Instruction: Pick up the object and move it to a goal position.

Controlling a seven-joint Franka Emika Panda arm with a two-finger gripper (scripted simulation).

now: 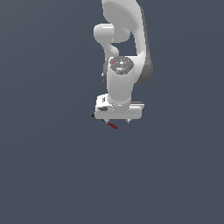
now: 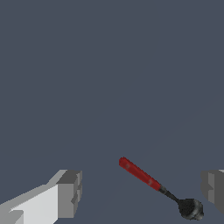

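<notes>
The object (image 2: 141,174) is a thin stick with a dark red rod and a slim black part ending in a small rounded head (image 2: 190,208). In the wrist view it lies slantwise in the gap between my two grey fingertips (image 2: 70,192), its black head close to the other fingertip (image 2: 213,185). My gripper (image 2: 142,190) is open wide and grips nothing. In the exterior view the gripper (image 1: 118,121) hangs directly over the object (image 1: 112,125); the red rod pokes out below the white hand, the black part being mostly hidden by it.
A plain dark grey-blue surface (image 1: 52,175) fills both views. The white arm (image 1: 124,39) rises behind the hand in the exterior view. No other objects or edges show.
</notes>
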